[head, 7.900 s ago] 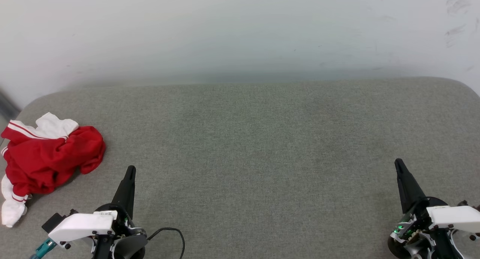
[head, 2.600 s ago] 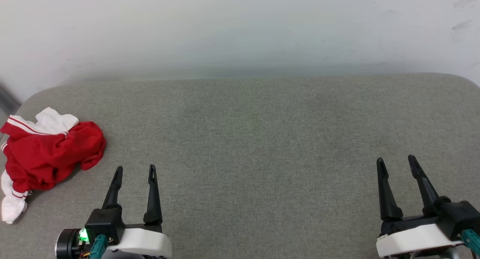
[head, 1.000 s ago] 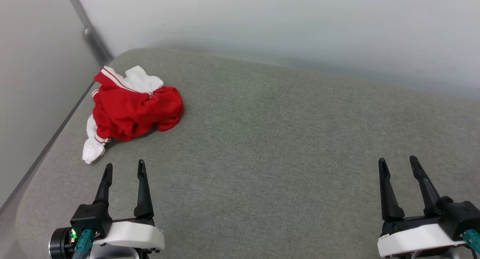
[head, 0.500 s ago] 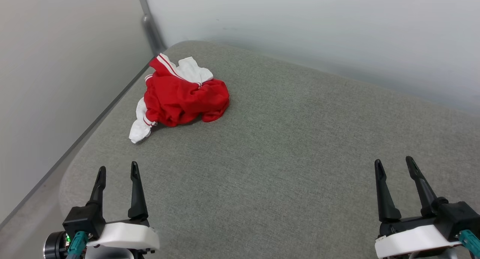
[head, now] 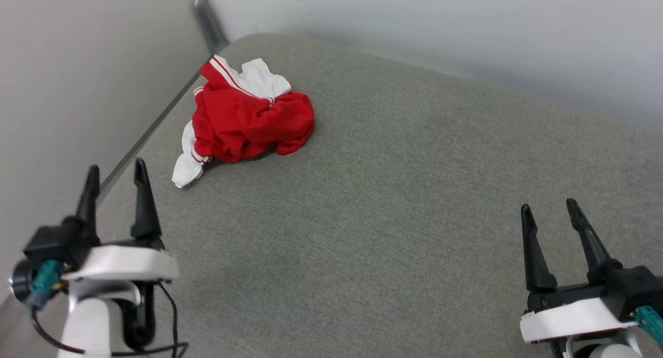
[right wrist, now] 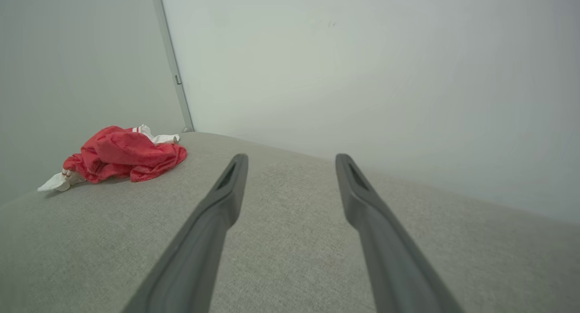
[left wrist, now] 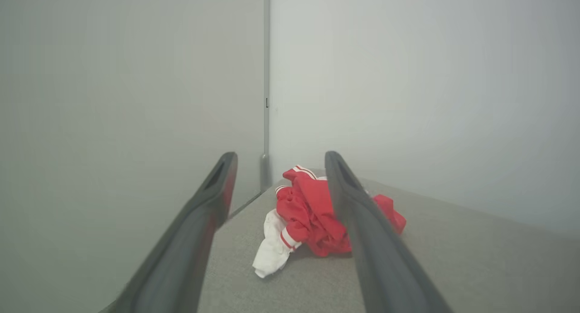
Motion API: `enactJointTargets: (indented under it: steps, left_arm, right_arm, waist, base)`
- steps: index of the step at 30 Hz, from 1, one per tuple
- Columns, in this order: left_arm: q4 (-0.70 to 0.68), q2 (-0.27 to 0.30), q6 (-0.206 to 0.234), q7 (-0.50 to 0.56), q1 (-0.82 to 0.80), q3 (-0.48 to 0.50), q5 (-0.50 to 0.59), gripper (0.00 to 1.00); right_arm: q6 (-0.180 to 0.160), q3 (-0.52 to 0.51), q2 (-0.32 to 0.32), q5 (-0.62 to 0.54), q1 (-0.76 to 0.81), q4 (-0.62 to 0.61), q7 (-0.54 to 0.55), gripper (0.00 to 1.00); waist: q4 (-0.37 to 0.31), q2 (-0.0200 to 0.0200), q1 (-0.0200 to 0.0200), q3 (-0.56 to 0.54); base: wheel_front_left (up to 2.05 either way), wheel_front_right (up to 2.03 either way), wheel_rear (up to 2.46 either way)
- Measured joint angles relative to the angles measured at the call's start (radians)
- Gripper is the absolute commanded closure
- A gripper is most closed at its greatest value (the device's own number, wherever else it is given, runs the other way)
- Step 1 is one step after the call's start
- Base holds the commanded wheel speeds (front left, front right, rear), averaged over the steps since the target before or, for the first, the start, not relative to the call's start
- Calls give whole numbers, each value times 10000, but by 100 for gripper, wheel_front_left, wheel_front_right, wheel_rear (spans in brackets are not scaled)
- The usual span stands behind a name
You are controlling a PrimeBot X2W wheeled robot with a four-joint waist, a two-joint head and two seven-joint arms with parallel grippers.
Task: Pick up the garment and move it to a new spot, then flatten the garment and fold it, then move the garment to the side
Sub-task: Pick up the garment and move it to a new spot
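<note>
The garment (head: 243, 119) is a crumpled red heap with white sleeves and red-and-white stripe trim, lying near the far left corner of the grey padded surface (head: 393, 192). My left gripper (head: 116, 169) is open at the left edge, raised and short of the garment, with nothing between its fingers. In the left wrist view the garment (left wrist: 308, 213) lies ahead between the two open fingers, and my left gripper (left wrist: 276, 161) is clear of it. My right gripper (head: 549, 208) stands open at the lower right, far from the garment. The right wrist view has the garment (right wrist: 122, 154) at far left and my right gripper (right wrist: 290, 161) over bare padding.
Pale walls (head: 77, 88) close in on the left and behind, meeting at a grey corner post (head: 207, 16). The padded surface's left edge (head: 150, 135) runs close beside the garment. A black cable (head: 171, 321) hangs from my left wrist.
The head camera has swung left, bringing the garment toward the middle left. My left gripper has risen and shifted toward the left edge. The garment has not moved; my right gripper has moved and opened.
</note>
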Motion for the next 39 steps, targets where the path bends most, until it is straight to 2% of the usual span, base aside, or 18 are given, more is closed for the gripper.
enactJointTargets:
  steps: [5,11,14,19,26,30,39]
  left_arm:
    - [575,596,-405,0,-1877,545,-184,0]
    - [1755,1576,-518,0,-3904,723,-663,0]
    - [2422,2167,-543,0,-4724,418,-980,0]
    - [3756,3375,-552,370,-5972,-817,-1927,0]
    - [4755,4830,-554,2811,-7316,-2558,-3762,0]
    - [5179,5553,-554,4801,-7818,-3457,-4635,0]
    - [5223,6410,-554,8671,-8290,-5195,-6610,0]
  right_arm:
    - [0,-59,2,-466,-440,-201,0,0]
    - [0,-176,2,-886,-883,-508,0,0]
    - [0,-245,4,-1005,-1094,-656,0,0]
    - [0,-403,4,-1162,-1279,-865,0,0]
    - [0,-481,4,-1292,-1589,-1101,0,0]
    - [0,-499,4,-1292,-1722,-1235,0,0]
    - [0,-585,2,-1285,-2013,-1187,0,0]
  waist:
    - [-232,0,0,673]
    - [-619,0,1,1655]
    - [-851,0,2,2153]
    - [-1229,0,2,2892]
    - [-1735,0,3,3627]
    - [-2019,0,3,3951]
    - [-2437,0,2,4618]
  base:
    - [0,0,0]
    - [0,0,0]
    - [0,0,0]
    - [0,0,0]
    - [0,0,0]
    - [0,0,0]
    - [0,0,0]
